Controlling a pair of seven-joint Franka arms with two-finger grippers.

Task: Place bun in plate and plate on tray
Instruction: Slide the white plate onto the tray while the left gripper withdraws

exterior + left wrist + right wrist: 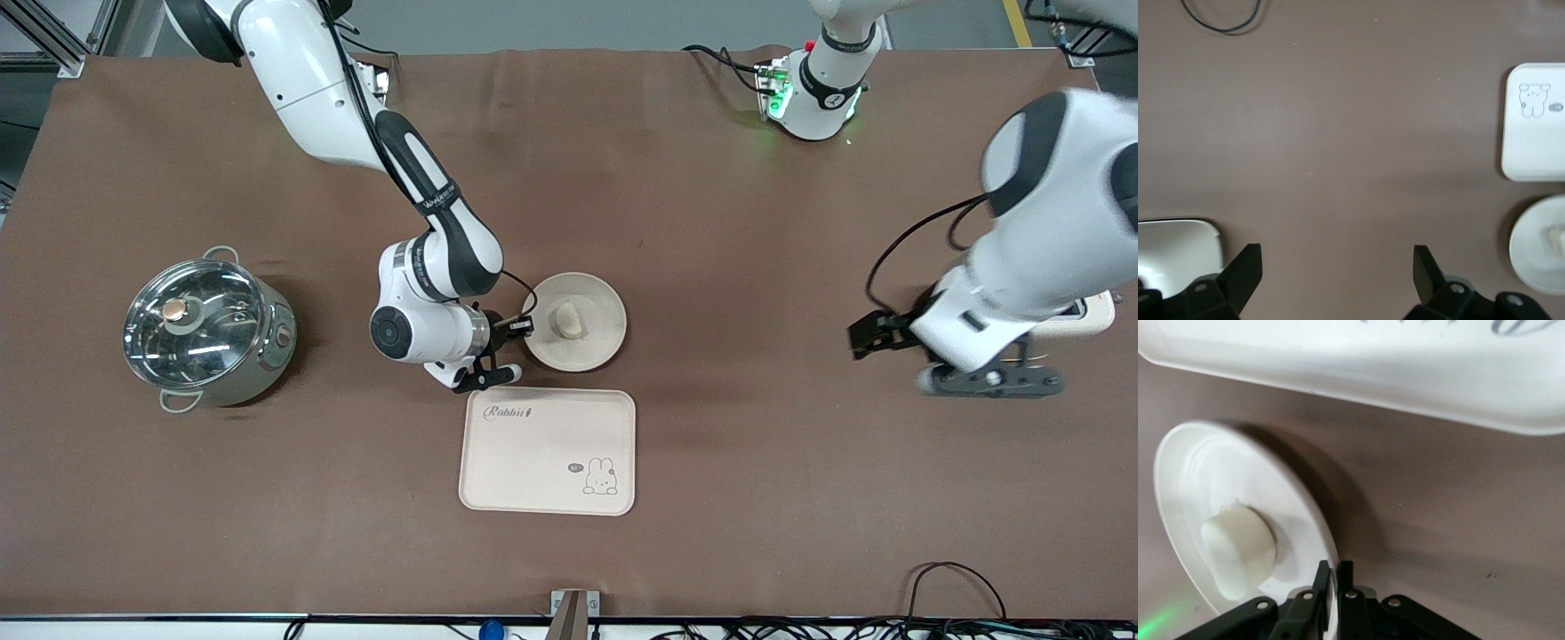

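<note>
Front view: tray lay nearest the camera, empty; plate at its 12 o'clock carried the bun.

Left wrist view: left gripper waited wide open, holding nothing.

Right wrist view: right gripper was pinched on the plate's rim. Next, judged: lift onto tray.

Even, bright overhead light gives soft shadows — a dim one beside the plate, just ahead of the right gripper's closed jaws. Glare streaks the pot lid. The left arm smears with motion blur — the tray looms soft-focused.
</note>
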